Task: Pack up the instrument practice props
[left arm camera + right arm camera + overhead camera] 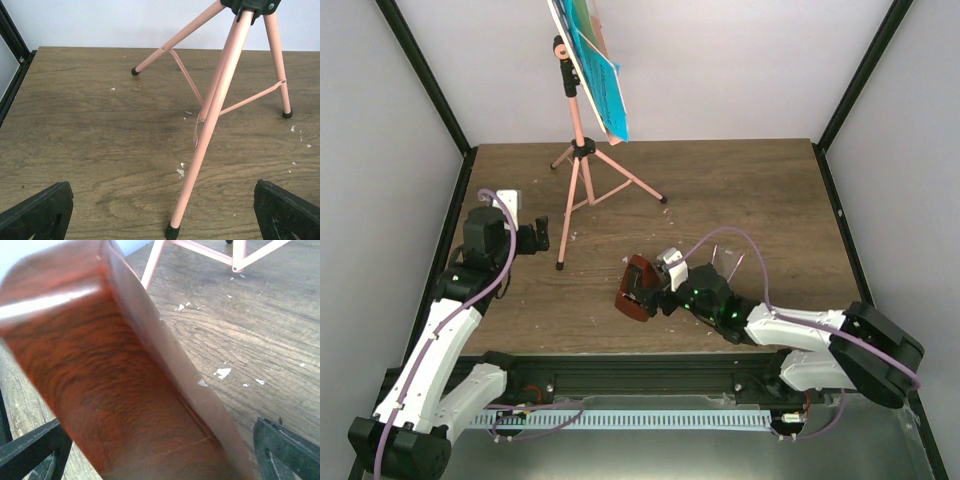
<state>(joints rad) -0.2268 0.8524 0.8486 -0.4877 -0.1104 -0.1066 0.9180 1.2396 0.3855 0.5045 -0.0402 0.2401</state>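
Your left gripper (162, 207) hangs open over the left side of the worktop (740, 200). It holds nothing and its jaws face the nearest foot of the music stand (575, 115), probably lined up to take a leg when the stand gets folded. The stand is upright on three feet toward the far edge, left of the middle. The sheet pages (600, 75) rest on its desk, so none of that is packed yet. Your right gripper (160, 455) lies low near the middle of the near edge, with the metronome (636, 290) tilted between its fingers. The fingers stand wide on either side, and they do not pinch it but only flank it.
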